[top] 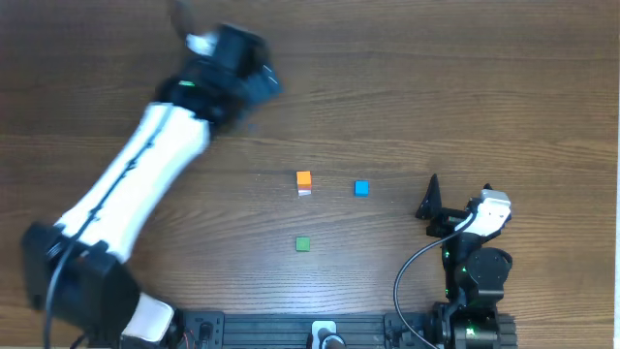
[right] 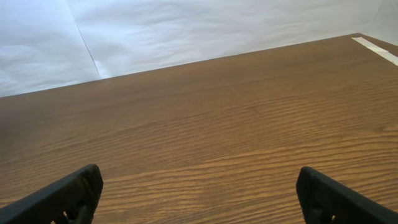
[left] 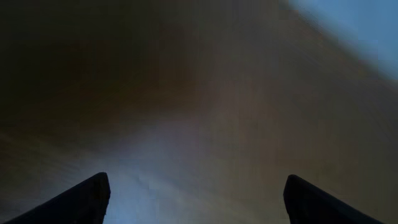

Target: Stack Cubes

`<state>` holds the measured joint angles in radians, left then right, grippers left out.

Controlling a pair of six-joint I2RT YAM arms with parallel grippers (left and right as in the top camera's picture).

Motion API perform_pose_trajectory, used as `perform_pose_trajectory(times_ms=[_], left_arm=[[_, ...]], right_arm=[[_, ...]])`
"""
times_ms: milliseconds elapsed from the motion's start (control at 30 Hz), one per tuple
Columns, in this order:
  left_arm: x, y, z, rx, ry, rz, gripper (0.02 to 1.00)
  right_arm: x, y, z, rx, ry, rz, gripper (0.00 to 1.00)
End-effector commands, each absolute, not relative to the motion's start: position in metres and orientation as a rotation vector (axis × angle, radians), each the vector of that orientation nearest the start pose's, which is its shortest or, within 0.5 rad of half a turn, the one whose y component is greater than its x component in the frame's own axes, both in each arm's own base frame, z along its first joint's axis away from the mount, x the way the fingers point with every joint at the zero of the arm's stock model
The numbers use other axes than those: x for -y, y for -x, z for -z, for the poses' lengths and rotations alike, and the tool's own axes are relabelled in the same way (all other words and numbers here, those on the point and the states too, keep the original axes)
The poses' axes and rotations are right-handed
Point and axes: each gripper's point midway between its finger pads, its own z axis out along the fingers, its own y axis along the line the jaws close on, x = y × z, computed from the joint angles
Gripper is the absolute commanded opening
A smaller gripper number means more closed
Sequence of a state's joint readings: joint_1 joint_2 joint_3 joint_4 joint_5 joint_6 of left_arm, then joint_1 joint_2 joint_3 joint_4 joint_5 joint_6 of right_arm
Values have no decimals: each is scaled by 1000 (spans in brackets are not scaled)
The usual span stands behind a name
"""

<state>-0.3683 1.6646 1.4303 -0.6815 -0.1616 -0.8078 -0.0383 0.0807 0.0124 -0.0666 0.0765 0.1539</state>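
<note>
An orange cube sits near the table's middle, with a small pale piece touching its near side. To its right lies a blue cube. A green cube rests closer to the arm bases. My left gripper is far up the table at the left, well away from all cubes. It stands open over blurred wood, holding nothing. My right gripper stays near its base, right of the blue cube. It is also open and holds nothing, facing bare table.
The wooden table stretches wide around the cubes. A white backdrop rises behind the far table edge in the right wrist view. Cables and the arm bases line the near edge.
</note>
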Motion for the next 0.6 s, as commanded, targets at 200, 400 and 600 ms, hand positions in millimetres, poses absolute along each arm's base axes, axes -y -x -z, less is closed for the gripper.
perform_pose_trajectory(times_ms=[200,400,600], left_arm=[[10,-410,-333,-2023,449,107,998],[3,-380,-373,-1951,306,100,998],[-1,-351,-380,-1894,285,176,998]], right_arm=[[22,-248,-142,-1697,-216,-24,993],[22,-248,-142,-1697,-216,-24,991],[22,-248,-142,-1697,-216,-24,993]])
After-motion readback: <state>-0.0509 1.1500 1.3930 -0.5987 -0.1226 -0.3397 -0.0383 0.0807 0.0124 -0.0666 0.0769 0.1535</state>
